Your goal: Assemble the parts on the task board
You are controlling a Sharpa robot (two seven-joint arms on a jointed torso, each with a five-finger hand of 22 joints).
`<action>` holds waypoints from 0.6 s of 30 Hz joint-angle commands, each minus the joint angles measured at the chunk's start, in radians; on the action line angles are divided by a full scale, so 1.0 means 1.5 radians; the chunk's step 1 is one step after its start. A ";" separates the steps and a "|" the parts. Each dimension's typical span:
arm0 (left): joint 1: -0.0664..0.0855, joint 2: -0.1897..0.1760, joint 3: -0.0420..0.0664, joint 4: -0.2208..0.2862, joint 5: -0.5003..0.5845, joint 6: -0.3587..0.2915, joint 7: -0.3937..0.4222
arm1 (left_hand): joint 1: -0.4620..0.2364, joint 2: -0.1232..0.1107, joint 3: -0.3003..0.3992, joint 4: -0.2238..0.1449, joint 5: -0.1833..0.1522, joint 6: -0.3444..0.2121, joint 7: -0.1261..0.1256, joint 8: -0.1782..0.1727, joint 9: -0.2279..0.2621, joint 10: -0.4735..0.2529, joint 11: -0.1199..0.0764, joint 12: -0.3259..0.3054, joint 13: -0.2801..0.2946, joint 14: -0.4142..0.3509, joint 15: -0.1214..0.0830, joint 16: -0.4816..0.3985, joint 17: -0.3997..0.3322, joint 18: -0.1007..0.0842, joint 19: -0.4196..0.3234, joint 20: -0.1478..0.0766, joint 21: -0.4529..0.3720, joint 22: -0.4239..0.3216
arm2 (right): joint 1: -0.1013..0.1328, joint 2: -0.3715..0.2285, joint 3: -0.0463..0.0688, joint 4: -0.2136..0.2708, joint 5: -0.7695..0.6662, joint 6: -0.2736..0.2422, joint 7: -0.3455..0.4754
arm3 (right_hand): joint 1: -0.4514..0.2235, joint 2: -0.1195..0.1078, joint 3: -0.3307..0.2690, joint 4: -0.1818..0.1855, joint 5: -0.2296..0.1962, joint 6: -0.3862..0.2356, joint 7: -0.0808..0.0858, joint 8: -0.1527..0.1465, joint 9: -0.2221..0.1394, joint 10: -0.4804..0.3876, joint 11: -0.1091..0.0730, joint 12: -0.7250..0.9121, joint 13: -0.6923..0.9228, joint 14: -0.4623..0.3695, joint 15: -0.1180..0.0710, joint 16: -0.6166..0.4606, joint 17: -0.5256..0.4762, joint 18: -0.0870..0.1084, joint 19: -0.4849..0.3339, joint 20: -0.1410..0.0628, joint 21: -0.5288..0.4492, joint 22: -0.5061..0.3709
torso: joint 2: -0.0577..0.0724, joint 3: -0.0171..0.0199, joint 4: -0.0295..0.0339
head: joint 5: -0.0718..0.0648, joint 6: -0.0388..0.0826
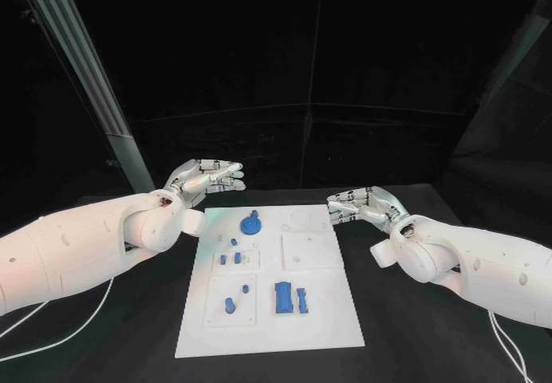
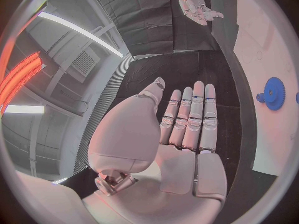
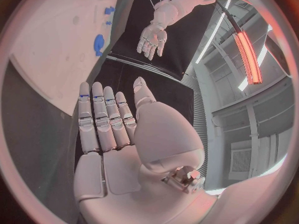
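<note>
Your left hand (image 1: 207,177) and right hand (image 1: 362,206) flank the task board (image 1: 322,319), fingers extended side by side, holding nothing, leaving the blue parts (image 1: 288,298) clear.

The small blue parts (image 1: 237,258) on the task board (image 1: 310,319) are too small in the head view for their shapes to be told, while the left wrist view cuts a blue piece (image 2: 297,97) at the circle's rim beside the blue gear (image 2: 273,92).
</note>
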 commanded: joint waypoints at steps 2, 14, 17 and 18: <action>-0.005 0.013 0.000 -0.023 0.035 -0.029 0.038 | 0.006 0.008 -0.012 0.000 -0.001 0.001 -0.003 -0.008 -0.001 0.013 0.002 -0.033 0.000 0.008 0.008 -0.052 -0.022 0.011 -0.006 0.006 -0.020 -0.028 | 0.002 0.023 0.006 -0.038 0.077 0.019 0.088 | -0.011 0.009 -0.001 -0.014 -0.005 0.011 0.000 -0.003 -0.012 0.012 0.000 -0.008 -0.030 0.022 -0.003 -0.013 -0.021 0.009 0.021 -0.004 -0.012 -0.011 | -0.012 0.0036 0.0000 | 0.001 0.018; -0.021 0.019 0.007 -0.016 0.016 -0.051 0.021 | -0.384 0.023 -0.085 -0.080 -0.070 -0.280 -0.055 -0.073 -0.045 -0.257 -0.046 -0.122 -0.042 -0.266 -0.032 -0.151 -0.073 -0.040 -0.239 -0.068 -0.070 -0.131 | 0.000 0.038 0.009 -0.038 0.065 -0.024 0.060 | -0.405 -0.017 0.042 0.000 -0.072 -0.253 -0.058 -0.046 -0.066 -0.281 -0.047 -0.053 -0.124 -0.279 -0.084 -0.074 -0.121 -0.039 -0.245 -0.076 -0.072 -0.074 | -0.026 0.0084 0.0162 | 0.001 0.027; -0.032 0.017 0.015 0.004 0.012 -0.084 0.027 | -0.443 0.023 -0.085 -0.080 -0.070 -0.321 -0.064 -0.073 -0.045 -0.299 -0.053 -0.132 -0.042 -0.308 -0.038 -0.161 -0.123 -0.044 -0.274 -0.079 -0.077 -0.144 | -0.002 0.035 0.009 -0.017 0.083 -0.058 0.067 | -0.462 -0.069 0.047 0.000 -0.072 -0.293 -0.067 -0.046 -0.117 -0.326 -0.054 -0.102 -0.124 -0.330 -0.084 -0.074 -0.121 -0.046 -0.290 -0.086 -0.079 -0.074 | -0.039 0.0128 0.0309 | 0.002 0.029; -0.036 0.015 0.018 0.012 0.010 -0.098 0.029 | -0.461 0.023 -0.085 -0.080 -0.070 -0.334 -0.067 -0.073 -0.045 -0.311 -0.055 -0.135 -0.042 -0.320 -0.085 -0.164 -0.123 -0.046 -0.285 -0.082 -0.078 -0.147 | -0.003 0.034 0.008 -0.008 0.091 -0.071 0.070 | -0.479 -0.069 0.050 0.000 -0.072 -0.306 -0.070 -0.046 -0.117 -0.340 -0.056 -0.102 -0.124 -0.345 -0.084 -0.074 -0.121 -0.046 -0.304 -0.088 -0.081 -0.074 | -0.043 0.0140 0.0348 | 0.002 0.030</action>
